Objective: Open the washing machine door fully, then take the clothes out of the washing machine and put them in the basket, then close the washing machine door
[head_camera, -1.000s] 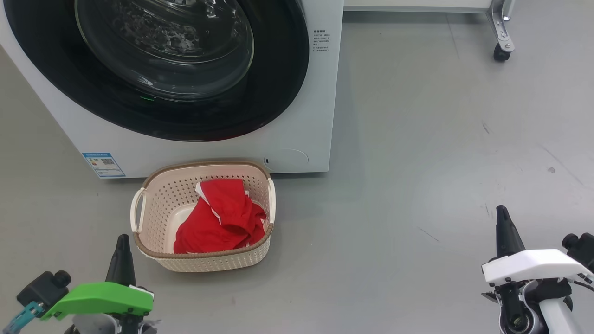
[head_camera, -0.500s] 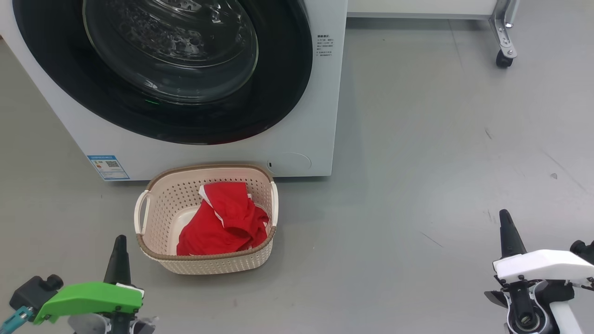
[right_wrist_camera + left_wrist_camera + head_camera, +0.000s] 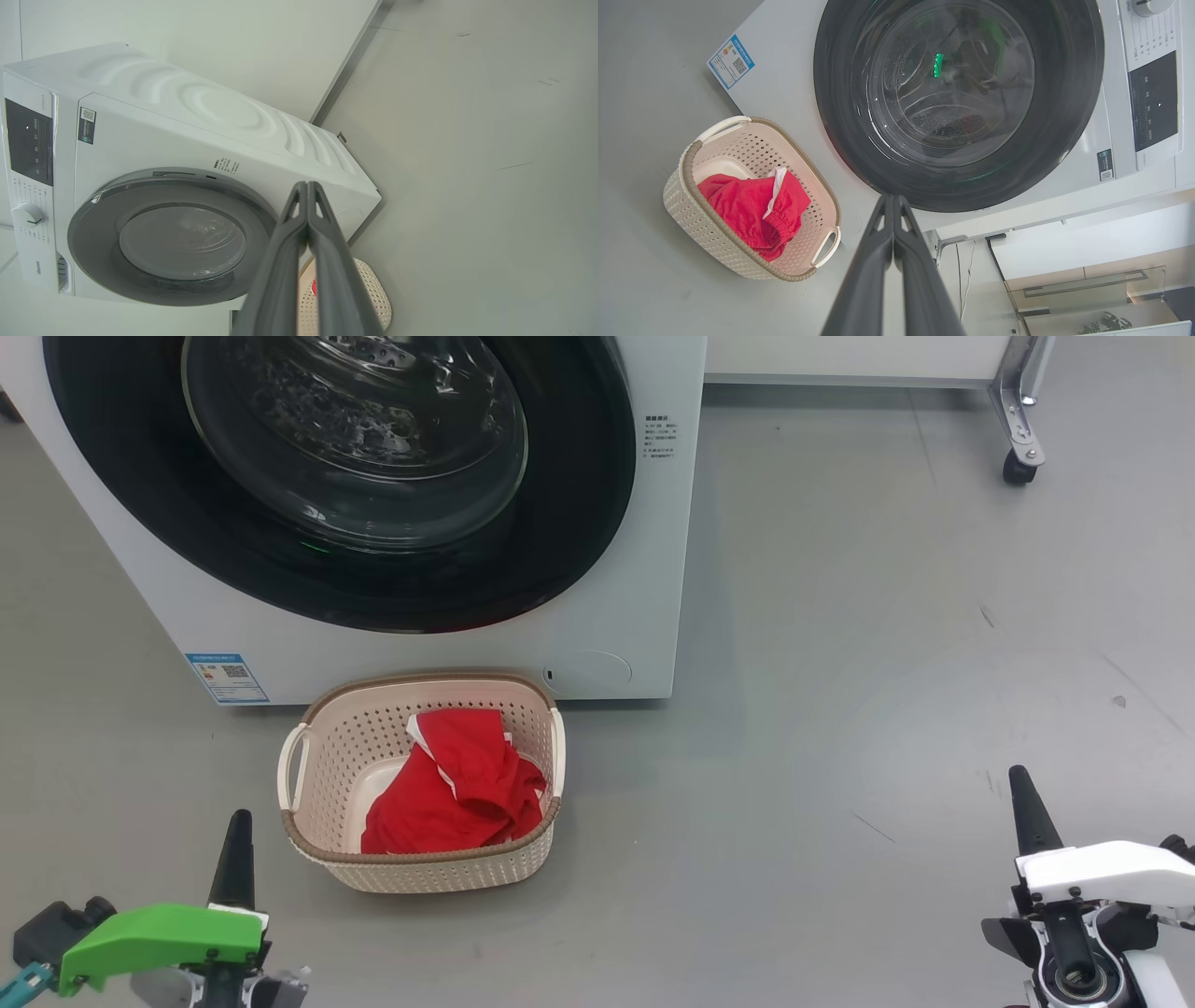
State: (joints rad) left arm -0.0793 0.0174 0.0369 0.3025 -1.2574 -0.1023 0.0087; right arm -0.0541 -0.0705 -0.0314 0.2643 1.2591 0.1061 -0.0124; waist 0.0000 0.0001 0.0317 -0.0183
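The white washing machine [image 3: 644, 569] stands at the back left, and its black-rimmed washing machine door [image 3: 569, 523] lies flat against the front, closed. Just in front sits the cream basket [image 3: 425, 681] with the red clothes [image 3: 448, 784] heaped inside. My left gripper [image 3: 237, 819] is low at the left, shut and empty, short of the basket's near left corner. Far to the right my right gripper [image 3: 1020, 775] is shut too, over bare floor. The left wrist view has the left gripper [image 3: 893, 198] pointing at the door [image 3: 1064, 116], with the basket [image 3: 691, 154] and clothes [image 3: 747, 205] at left. The right gripper [image 3: 307, 184] faces the machine [image 3: 187, 121].
Grey floor spreads to the right of the machine. A metal leg with a castor [image 3: 1018, 467] stands at the back right. A blue label [image 3: 227, 677] marks the machine's lower left corner, and its control panel [image 3: 1153, 102] is beside the door.
The whole head picture has slid down and to the right, so the camera has moved. The right gripper sits slightly lower in view, the left slightly further left, and both stay shut. Door, basket and clothes are unchanged.
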